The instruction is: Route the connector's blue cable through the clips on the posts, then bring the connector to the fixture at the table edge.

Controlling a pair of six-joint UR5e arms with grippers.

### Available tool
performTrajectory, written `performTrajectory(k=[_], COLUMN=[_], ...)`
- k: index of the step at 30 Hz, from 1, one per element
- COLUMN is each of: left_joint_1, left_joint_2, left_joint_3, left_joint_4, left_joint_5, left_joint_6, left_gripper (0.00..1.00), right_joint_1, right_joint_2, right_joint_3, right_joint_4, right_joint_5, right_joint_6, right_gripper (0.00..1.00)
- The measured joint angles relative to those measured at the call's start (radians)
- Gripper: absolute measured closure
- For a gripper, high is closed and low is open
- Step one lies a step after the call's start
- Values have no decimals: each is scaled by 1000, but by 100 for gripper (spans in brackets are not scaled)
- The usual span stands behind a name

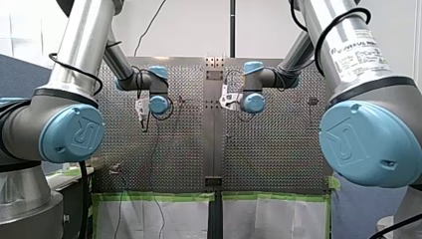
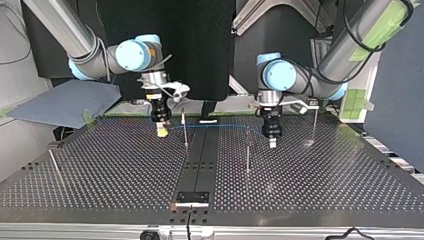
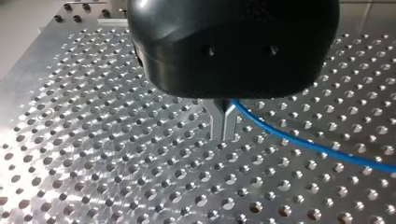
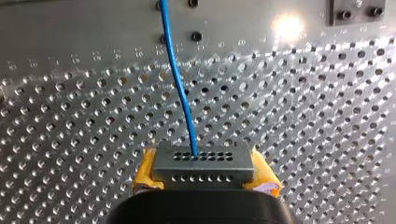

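In the right wrist view my right gripper (image 4: 204, 179) has its yellow pads (image 4: 145, 171) shut on the grey connector (image 4: 203, 163), just above the perforated table. The blue cable (image 4: 180, 88) leaves the connector's face and runs ahead over the plate. In the left wrist view my left gripper (image 3: 223, 133) has its metal fingers shut on the blue cable (image 3: 299, 140), which trails off to one side. In the top view the cable (image 2: 220, 127) hangs between my right gripper (image 2: 161, 132) and my left gripper (image 2: 272, 143), passing a thin post (image 2: 185, 131). I cannot tell whether it touches a clip.
More thin posts stand on the plate at mid-table (image 2: 247, 150), behind my left gripper (image 2: 315, 125) and at the top view's near left (image 2: 55, 166). A black fixture (image 2: 192, 197) sits at the near edge. A dark centre strip (image 2: 202, 155) runs down the table.
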Motion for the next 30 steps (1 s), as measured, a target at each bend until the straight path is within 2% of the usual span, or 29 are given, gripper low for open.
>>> performTrajectory(k=[16, 25, 30], left_joint_1=[15, 27, 28], left_joint_2=[0, -3, -5], left_joint_3=[30, 37, 39], left_joint_4=[-24, -30, -38], left_joint_5=[17, 32, 39], left_joint_6=[-3, -6, -9], left_gripper=[100, 100, 100], right_joint_1=[-52, -75, -81], right_joint_2=[15, 18, 19], right_joint_3=[-49, -61, -61], right_joint_4=[12, 16, 17], right_joint_5=[-19, -28, -34], right_joint_6=[4, 4, 4], right_gripper=[100, 100, 100])
